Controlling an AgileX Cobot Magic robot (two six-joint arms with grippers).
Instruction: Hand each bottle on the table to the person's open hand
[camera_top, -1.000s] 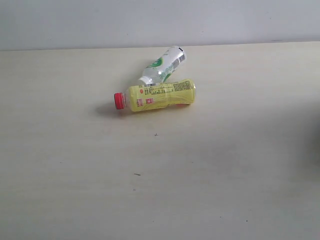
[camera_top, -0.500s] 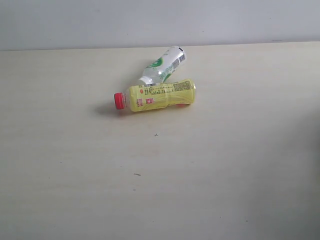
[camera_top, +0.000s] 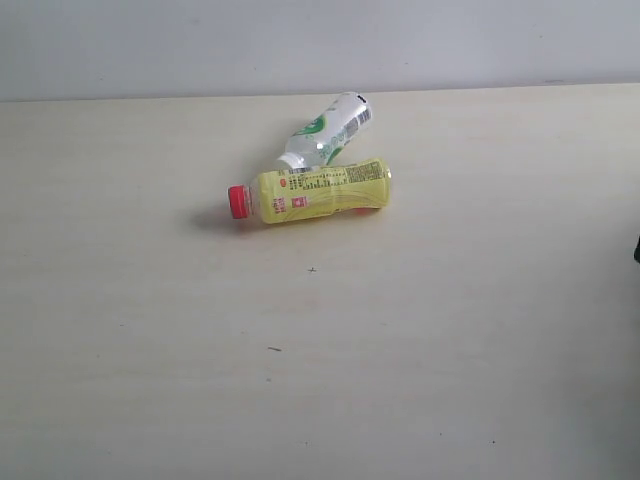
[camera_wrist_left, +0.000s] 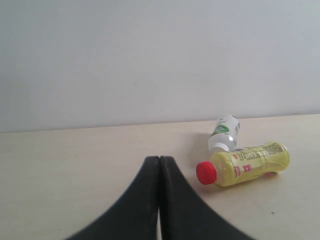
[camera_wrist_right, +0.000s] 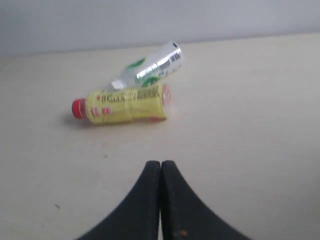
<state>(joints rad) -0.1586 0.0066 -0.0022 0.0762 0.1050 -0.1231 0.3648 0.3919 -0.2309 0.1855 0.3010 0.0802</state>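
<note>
A yellow bottle with a red cap (camera_top: 315, 190) lies on its side on the pale table (camera_top: 150, 330), cap pointing left. Touching it from behind lies the clear bottle with a green-white label (camera_top: 327, 131). Both also show in the left wrist view as the yellow bottle (camera_wrist_left: 245, 164) and the green-white bottle (camera_wrist_left: 224, 132), and in the right wrist view as the yellow bottle (camera_wrist_right: 122, 103) and the green-white bottle (camera_wrist_right: 150, 65). My left gripper (camera_wrist_left: 159, 159) is shut and empty, short of the red cap. My right gripper (camera_wrist_right: 161, 163) is shut and empty, well short of the bottles. The other two bottles and the person's hand are out of view.
A plain grey wall (camera_top: 320, 45) rises behind the table's far edge. A sliver of something dark (camera_top: 637, 248) shows at the right border of the exterior view. Tiny dark specks (camera_top: 273, 349) dot the tabletop.
A dark sliver has come into the exterior view at its right border. The two bottles have not moved.
</note>
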